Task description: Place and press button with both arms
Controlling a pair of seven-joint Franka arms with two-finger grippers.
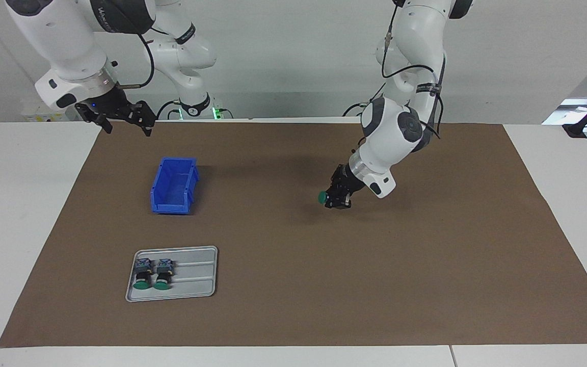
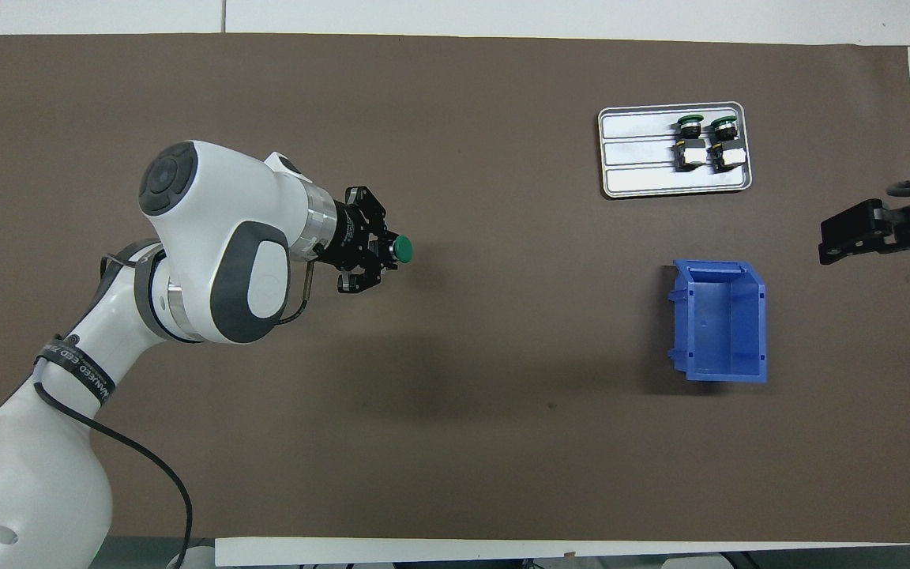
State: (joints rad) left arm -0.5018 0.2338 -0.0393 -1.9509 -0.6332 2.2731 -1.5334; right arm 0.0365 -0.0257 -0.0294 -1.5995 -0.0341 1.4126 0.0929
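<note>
A button with a round green cap [image 1: 322, 197] [image 2: 402, 250] is held sideways in my left gripper [image 1: 331, 199] [image 2: 386, 254], which is shut on its black body, low over the middle of the brown mat. Its cap points toward the right arm's end of the table. Two more buttons [image 1: 143, 272] [image 1: 162, 272] lie side by side in a grey tray [image 1: 196, 283] [image 2: 637, 162]. My right gripper [image 1: 128, 128] [image 2: 846, 237] waits open and empty, raised over the mat's right edge.
An empty blue bin [image 1: 174, 186] [image 2: 720, 320] stands on the mat between the tray and the right arm's base. The brown mat [image 1: 426, 285] covers most of the white table.
</note>
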